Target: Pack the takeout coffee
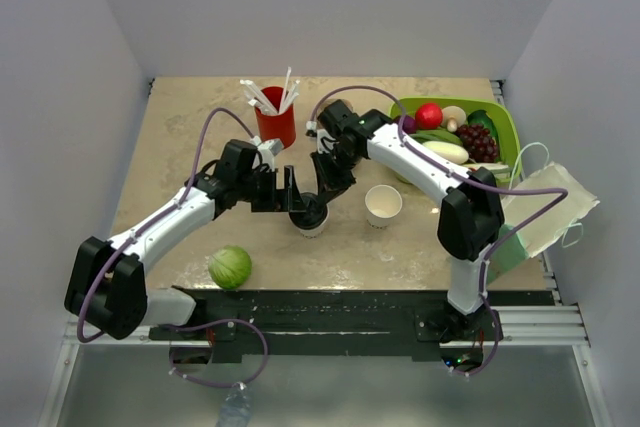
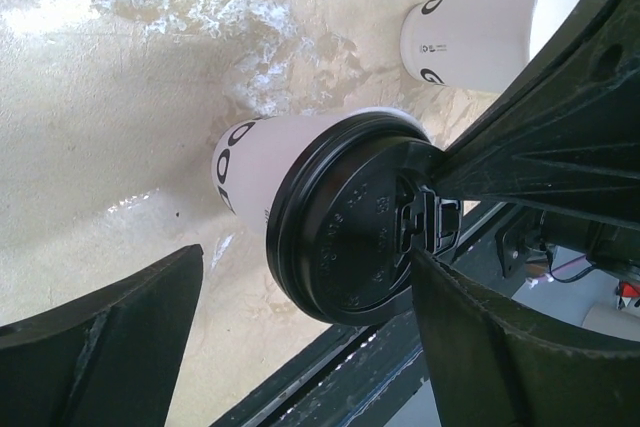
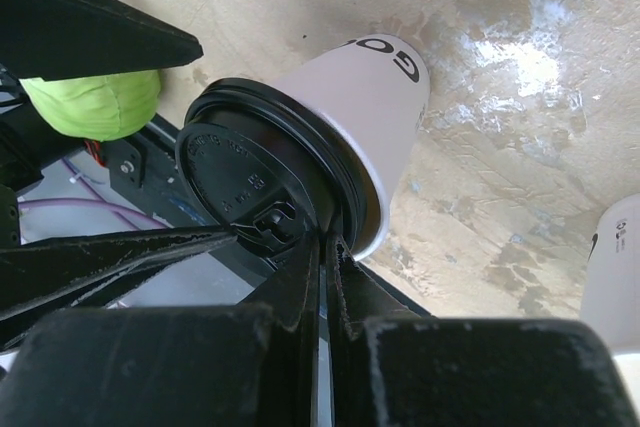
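Note:
The takeout coffee [image 1: 310, 219], a white paper cup with a black lid, stands on the table near the front middle. It fills the left wrist view [image 2: 345, 222] and the right wrist view [image 3: 260, 172]. My left gripper [image 1: 297, 197] is open beside the cup. In its own view [image 2: 305, 277] one finger [image 2: 520, 347] sits at the lid's edge and the other [image 2: 100, 347] stands apart. My right gripper [image 1: 325, 192] is shut, and its tips [image 3: 325, 247] rest on the lid's rim.
An identical lidless white cup [image 1: 383, 205] stands just right of the coffee. A red cup with white straws [image 1: 276, 125] is behind. A green bowl [image 1: 505, 127] of produce sits at the back right, beside a white and green bag [image 1: 545, 212]. A green cabbage [image 1: 229, 267] lies front left.

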